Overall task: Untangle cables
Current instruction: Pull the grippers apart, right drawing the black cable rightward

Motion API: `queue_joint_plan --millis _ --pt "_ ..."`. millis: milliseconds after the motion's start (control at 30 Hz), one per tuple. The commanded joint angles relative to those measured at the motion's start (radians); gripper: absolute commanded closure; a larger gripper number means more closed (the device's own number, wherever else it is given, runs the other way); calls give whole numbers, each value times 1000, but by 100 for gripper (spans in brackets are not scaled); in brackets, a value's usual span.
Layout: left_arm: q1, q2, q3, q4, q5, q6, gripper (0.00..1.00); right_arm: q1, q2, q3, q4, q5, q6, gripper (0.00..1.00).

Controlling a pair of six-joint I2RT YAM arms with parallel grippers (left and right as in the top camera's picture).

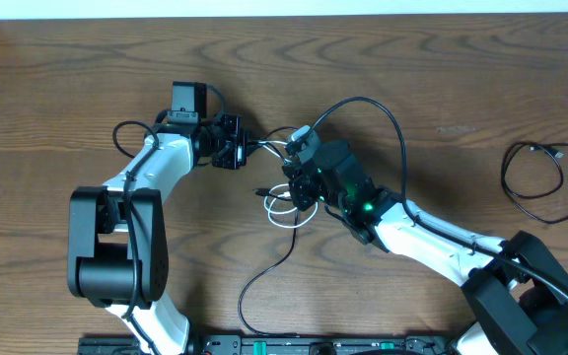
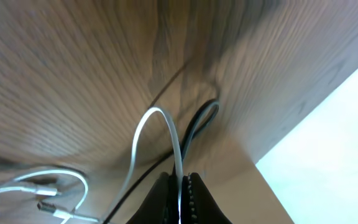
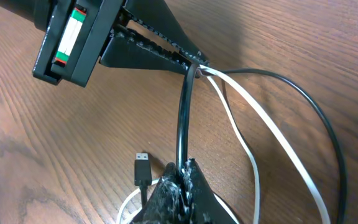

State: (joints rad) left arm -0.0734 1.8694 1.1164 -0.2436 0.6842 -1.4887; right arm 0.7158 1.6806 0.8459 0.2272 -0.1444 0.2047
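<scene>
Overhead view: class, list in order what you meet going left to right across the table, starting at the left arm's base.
left arm's base → left gripper → right gripper → coiled black cable

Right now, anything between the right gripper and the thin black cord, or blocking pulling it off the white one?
Nothing between: the right gripper is shut on the thin black cord. The snag is at the left gripper, shut on the thin white cord; the black cord runs right up against its tips there.
</scene>
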Motion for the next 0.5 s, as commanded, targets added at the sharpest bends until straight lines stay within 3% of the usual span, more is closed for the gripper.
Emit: queue_joint_plan --millis 0,467 --pt "3 5 -8 -21 -97 9 92 4 8 -5 -14 13 10 99" --pt "3 5 -8 -198 -414 10 92 4 9 -5 -151 336 17 99"
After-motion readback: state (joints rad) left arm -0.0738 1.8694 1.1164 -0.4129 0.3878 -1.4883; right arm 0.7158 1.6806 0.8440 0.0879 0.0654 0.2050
